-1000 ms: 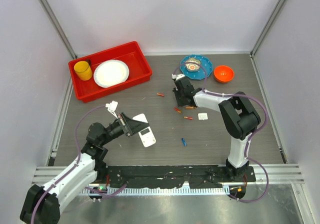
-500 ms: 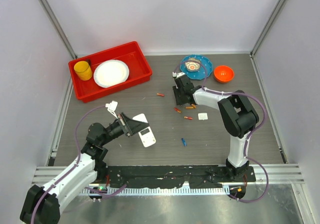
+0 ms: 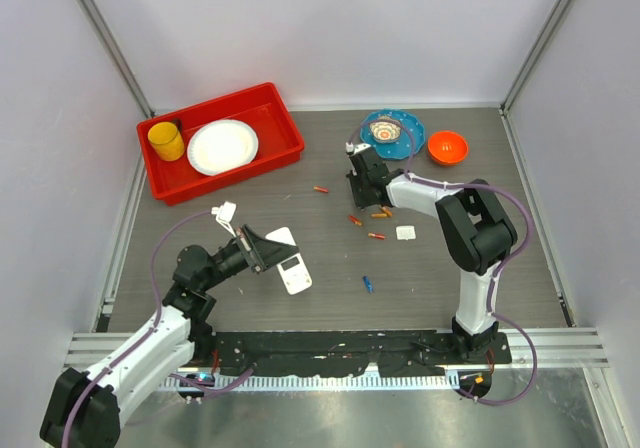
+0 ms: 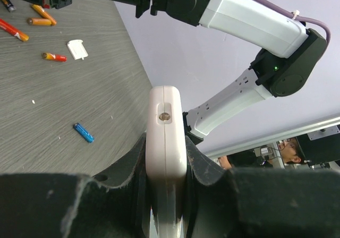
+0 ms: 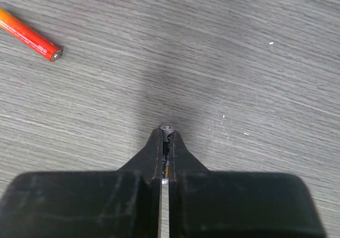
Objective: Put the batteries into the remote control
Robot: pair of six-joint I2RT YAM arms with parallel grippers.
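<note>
A remote control (image 4: 166,110) gripped near, a battery (image 5: 167,128) pinched farther out.
The remote control is clamped flat by the left end effector (image 4: 166,145) at the near left of the worktop (image 3: 430,268); the battery is held by the right end effector (image 5: 167,138), shut narrow.

Remote control (image 3: 296,274): white handset, near side, left of centre, clamped by its broad faces in the left gripper (image 4: 166,149). Orange-red batteries (image 3: 376,236): lying flat, scattered right of centre. Blue battery (image 3: 368,284): flat, nearer, apart from them. Held battery (image 5: 167,129): pinched in the right gripper (image 5: 166,138), metal end showing.
</note>
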